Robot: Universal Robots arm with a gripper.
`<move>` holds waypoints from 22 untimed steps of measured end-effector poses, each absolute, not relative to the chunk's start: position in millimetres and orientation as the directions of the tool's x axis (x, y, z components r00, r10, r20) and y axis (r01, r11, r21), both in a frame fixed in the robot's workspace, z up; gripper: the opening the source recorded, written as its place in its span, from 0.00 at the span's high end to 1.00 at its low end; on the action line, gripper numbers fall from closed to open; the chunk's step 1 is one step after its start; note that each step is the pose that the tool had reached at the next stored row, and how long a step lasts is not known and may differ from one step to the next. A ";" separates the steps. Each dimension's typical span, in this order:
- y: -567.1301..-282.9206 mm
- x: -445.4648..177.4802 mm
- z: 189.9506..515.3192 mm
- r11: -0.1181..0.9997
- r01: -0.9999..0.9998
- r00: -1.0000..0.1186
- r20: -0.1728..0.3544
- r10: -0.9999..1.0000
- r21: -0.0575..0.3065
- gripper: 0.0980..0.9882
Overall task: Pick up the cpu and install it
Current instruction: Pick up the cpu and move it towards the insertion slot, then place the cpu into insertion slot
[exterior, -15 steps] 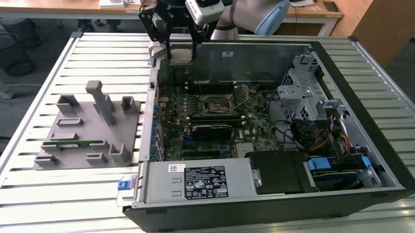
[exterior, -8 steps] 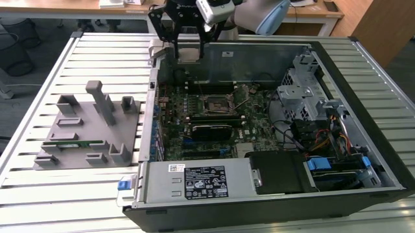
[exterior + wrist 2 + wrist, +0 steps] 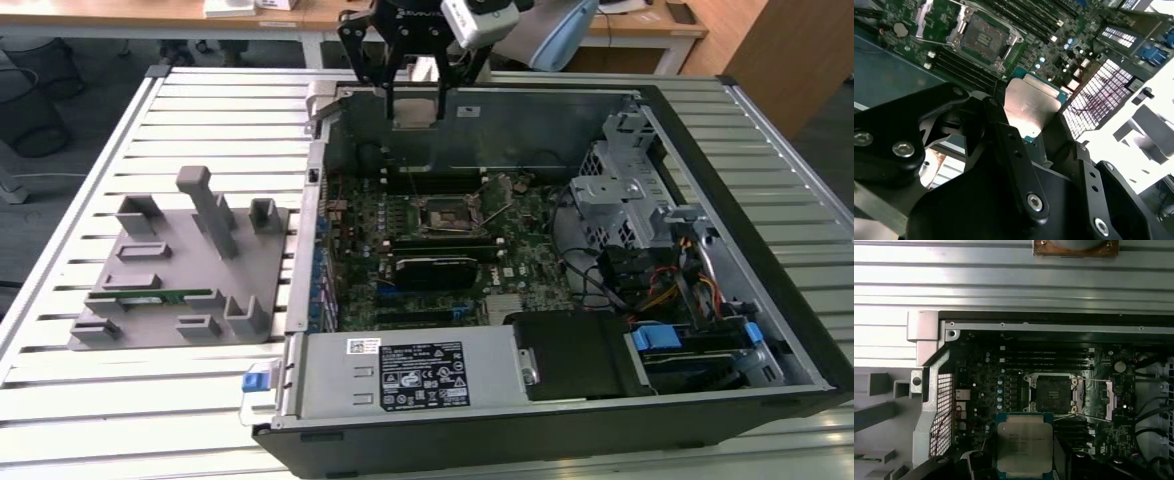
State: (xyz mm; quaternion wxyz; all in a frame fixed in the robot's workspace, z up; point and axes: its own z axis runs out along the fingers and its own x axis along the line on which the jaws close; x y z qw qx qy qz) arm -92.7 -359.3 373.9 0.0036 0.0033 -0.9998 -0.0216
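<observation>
One pincer (image 3: 416,112) grips the cpu (image 3: 1024,446) by two edges, hanging clear above the case (image 3: 534,92) rim, twelve o'clock from the open socket (image 3: 445,213) in the exterior view.

The cpu (image 3: 1024,442) has a dull, silvery metal top, finely brushed, with a thin green edge. The end effector (image 3: 1029,125) is smooth matt black, its links set with shiny metal screws (image 3: 1034,201). The bench (image 3: 80,400) is ribbed pale metal with a satin sheen. The case (image 3: 534,115) shows bare grey sheet metal inside. The holder (image 3: 174,300) looks like matt grey plastic. The socket (image 3: 1053,392) has a bright metal frame on a dark green board (image 3: 989,390)
</observation>
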 end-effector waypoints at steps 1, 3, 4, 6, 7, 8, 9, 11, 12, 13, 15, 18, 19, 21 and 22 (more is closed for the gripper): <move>-359.3 -88.8 373.8 0.999 -0.006 -1.000 0.007 -0.007 0.043 0.50; -359.2 -82.7 373.4 0.999 -0.007 -1.000 0.007 -0.007 0.043 0.50; -359.1 -80.7 373.2 0.999 -0.007 -1.000 0.007 -0.007 0.043 0.50; -359.1 -76.0 372.7 0.999 -0.006 -1.000 0.007 -0.007 0.043 0.50; -359.1 -73.0 372.5 0.999 -0.006 -1.000 0.007 -0.007 0.043 0.50; -359.1 -69.9 372.4 0.999 -0.006 -1.000 0.007 -0.007 0.043 0.50; -359.1 -67.1 372.3 0.999 -0.006 -1.000 0.007 -0.007 0.043 0.50; -359.1 -61.7 372.1 0.999 -0.007 -1.000 0.007 -0.007 0.043 0.50; -359.1 -59.5 372.0 0.999 -0.007 -1.000 0.007 -0.007 0.043 0.50; -359.1 -57.1 371.9 0.999 -0.007 -1.000 0.007 -0.007 0.043 0.50; -359.1 -51.9 371.7 0.999 -0.006 -1.000 0.007 -0.007 0.043 0.50; -359.1 -45.8 371.7 0.999 -0.007 -1.000 0.007 -0.007 0.043 0.50; -359.1 -44.9 371.6 0.999 -0.006 -1.000 0.007 -0.006 0.043 0.50; -359.1 -44.0 371.6 0.999 -0.005 -1.000 0.007 -0.005 0.043 0.50; -359.1 -43.9 371.6 0.999 -0.005 -1.000 0.007 -0.005 0.043 0.50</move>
